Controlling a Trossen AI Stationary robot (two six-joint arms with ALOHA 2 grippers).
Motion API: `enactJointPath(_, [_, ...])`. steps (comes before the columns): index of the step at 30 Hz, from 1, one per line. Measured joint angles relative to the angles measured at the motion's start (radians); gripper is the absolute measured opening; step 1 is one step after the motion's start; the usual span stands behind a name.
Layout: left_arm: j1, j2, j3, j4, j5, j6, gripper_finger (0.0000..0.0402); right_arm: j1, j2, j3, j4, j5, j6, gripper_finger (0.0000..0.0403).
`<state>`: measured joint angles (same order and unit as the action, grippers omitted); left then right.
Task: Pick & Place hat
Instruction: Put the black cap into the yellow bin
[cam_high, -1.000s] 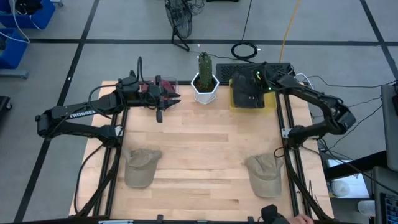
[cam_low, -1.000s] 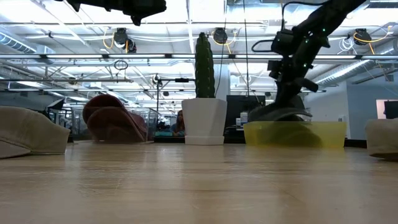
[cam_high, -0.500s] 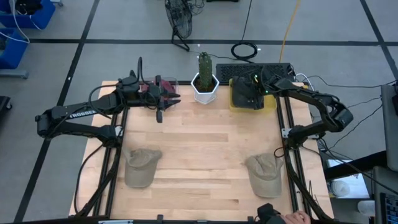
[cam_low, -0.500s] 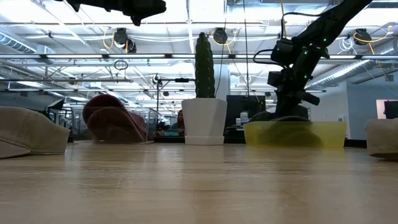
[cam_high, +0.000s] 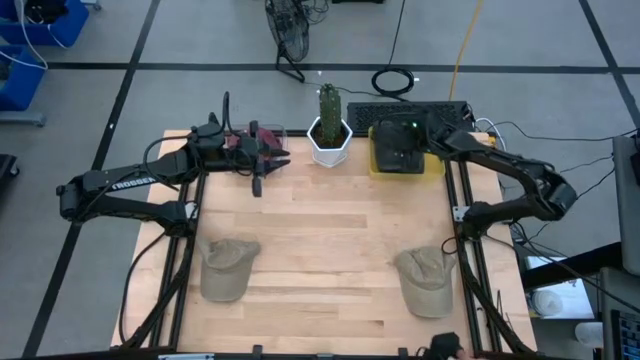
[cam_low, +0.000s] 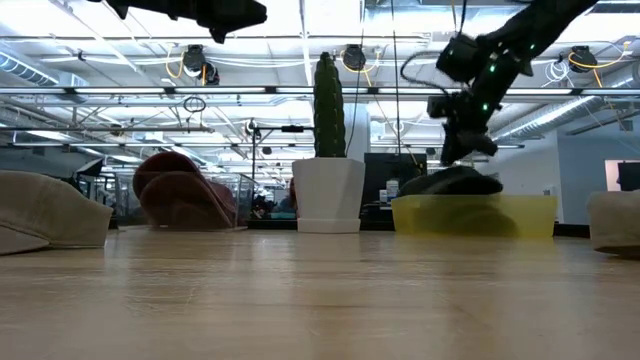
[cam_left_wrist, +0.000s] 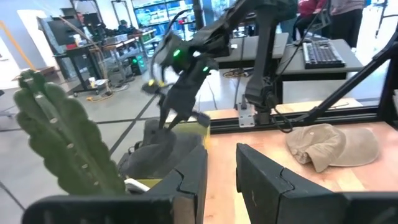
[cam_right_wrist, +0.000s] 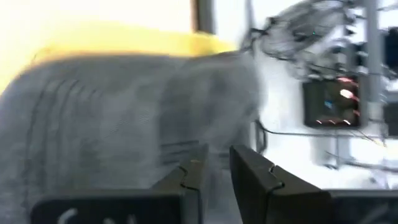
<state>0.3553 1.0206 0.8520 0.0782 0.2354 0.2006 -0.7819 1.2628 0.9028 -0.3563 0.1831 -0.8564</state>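
A dark grey hat (cam_high: 400, 156) lies in the yellow bin (cam_high: 436, 168) at the far right; the low view shows its crown (cam_low: 450, 184) above the bin's rim. My right gripper (cam_low: 458, 154) hovers just above it, open, fingers slanting down, touching nothing. In the right wrist view the grey hat (cam_right_wrist: 112, 118) fills the space beyond the fingers. My left gripper (cam_high: 278, 158) waits level at the far left above a maroon hat (cam_high: 245, 142), slightly open and empty. Two tan hats (cam_high: 228, 268) (cam_high: 425, 280) rest on the table near its front edge.
A cactus in a white pot (cam_high: 329, 132) stands at the far edge between the two arms. The maroon hat sits in a clear container (cam_low: 175, 192). Bare wood lies across the table's middle (cam_high: 330, 230). A keyboard and cables lie beyond the far edge.
My right gripper has risen off the dark grey hat and tipped its fingers, leaving the hat lying in the yellow bin. The hat has stayed where it was.
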Motion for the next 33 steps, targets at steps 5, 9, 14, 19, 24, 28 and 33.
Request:
enactJointPath(5, [0.000, 0.000, 0.000, -0.001, -0.009, 0.000, 0.0090, 0.052, -0.106, 0.000, 0.001, -0.045, 0.166, 0.0063])
enactJointPath(9, [0.000, 0.000, 0.000, -0.001, -0.009, -0.004, 0.0090, 0.087, -0.161, 0.001, -0.008, -0.082, 0.332, 0.0060])
enactJointPath(14, [0.000, 0.000, 0.000, -0.001, -0.009, -0.005, 0.0090, 0.104, -0.159, 0.001, -0.066, -0.064, 0.565, 0.0054])
enactJointPath(19, [0.000, 0.000, 0.000, -0.001, -0.009, -0.012, 0.0090, 0.103, -0.125, -0.035, -0.098, 0.053, 0.849, 0.0050])
enactJointPath(24, [0.000, 0.000, 0.000, -0.001, -0.009, -0.012, 0.0090, 0.103, -0.121, -0.112, -0.078, 0.050, 0.947, 0.0048])
enactJointPath(28, [0.000, 0.000, 0.000, 0.000, -0.009, -0.007, 0.0090, 0.092, -0.117, -0.187, 0.021, 0.050, 0.965, 0.0039])
enactJointPath(33, [0.000, 0.000, 0.000, 0.000, -0.009, -0.007, 0.0090, 0.057, -0.111, -0.289, 0.178, 0.049, 1.009, 0.0019])
